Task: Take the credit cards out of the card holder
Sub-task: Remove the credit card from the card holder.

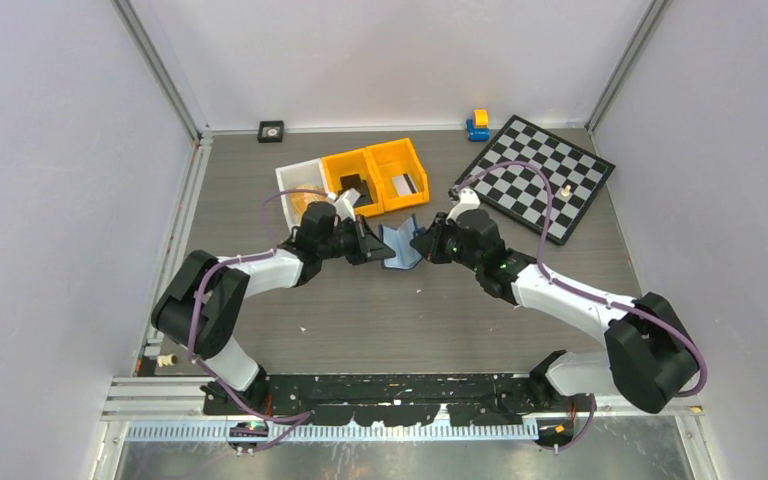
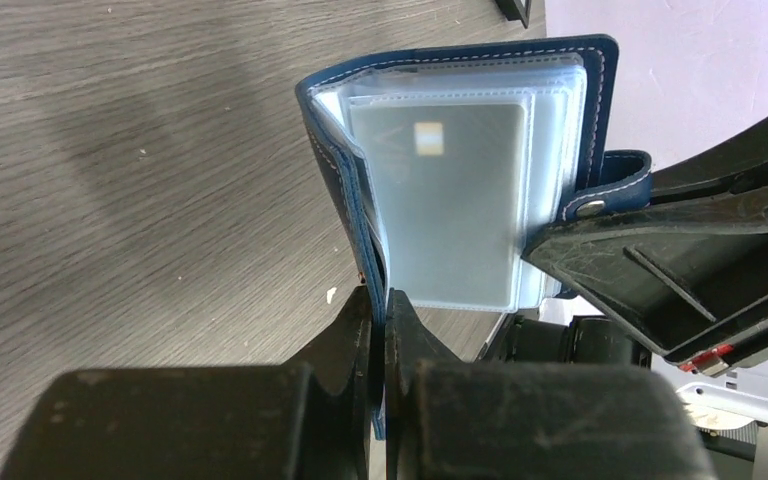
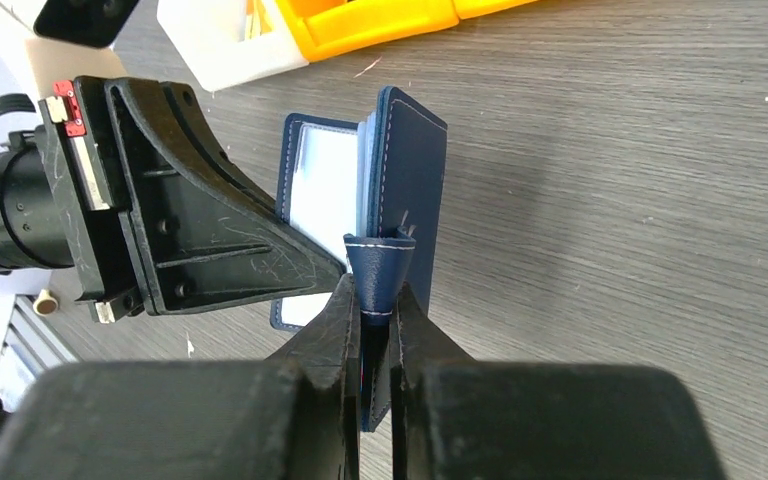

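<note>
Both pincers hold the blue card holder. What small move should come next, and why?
Probably draw the pincers slightly apart to open the card holder wider. The left pincer is shut on one cover, the right pincer on the snap tab, and the holder stands only half open, with a grey card inside its clear sleeve.

No txt, brand or no. can be read in any view. Card (image 2: 440,210) in holder (image 2: 325,140) sits behind cloudy plastic w/ only a pale blank patch, no print legible. Red tag (image 3: 68,108) is too small to read.
</note>
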You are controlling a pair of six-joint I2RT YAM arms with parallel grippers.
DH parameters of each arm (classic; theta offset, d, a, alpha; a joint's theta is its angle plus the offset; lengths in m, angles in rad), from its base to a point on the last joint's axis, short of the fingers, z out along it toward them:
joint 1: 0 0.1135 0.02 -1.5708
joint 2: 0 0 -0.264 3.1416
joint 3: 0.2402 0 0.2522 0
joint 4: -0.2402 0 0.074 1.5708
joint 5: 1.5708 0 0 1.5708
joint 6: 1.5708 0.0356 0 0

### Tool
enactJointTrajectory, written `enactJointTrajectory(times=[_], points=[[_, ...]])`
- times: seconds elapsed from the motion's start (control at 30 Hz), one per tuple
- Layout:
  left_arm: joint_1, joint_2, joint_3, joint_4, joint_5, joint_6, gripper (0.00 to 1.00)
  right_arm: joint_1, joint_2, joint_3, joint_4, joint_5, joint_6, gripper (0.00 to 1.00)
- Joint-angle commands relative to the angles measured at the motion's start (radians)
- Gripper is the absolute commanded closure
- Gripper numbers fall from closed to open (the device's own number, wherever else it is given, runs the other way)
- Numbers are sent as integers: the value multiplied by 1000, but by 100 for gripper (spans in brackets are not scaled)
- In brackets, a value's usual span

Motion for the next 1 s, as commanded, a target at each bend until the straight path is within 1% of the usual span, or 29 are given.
enactJointTrajectory(times=[0.0,0.23,0.33,0.43,0.53,0.67,0.8,0.87,0.97], points=[[-17,4,55,49,8,16,100,67,21,106,32,-111,-15,100],[-19,7,59,45,11,16,100,91,38,119,7,-67,-23,99],[-19,6,63,24,1,23,100,92,42,114,35,-104,-8,99],[-19,10,67,15,-1,27,100,93,61,120,64,-168,10,97],[-18,10,67,15,1,25,100,92,66,119,64,-161,15,96],[-18,-3,62,8,-12,27,100,91,62,119,54,-139,21,92],[-18,-18,53,4,-29,27,100,90,60,122,30,-97,25,83],[-18,-22,50,4,-34,25,100,90,60,122,29,-90,31,82],[-16,-29,45,4,-45,21,100,86,54,121,13,-54,40,82]])
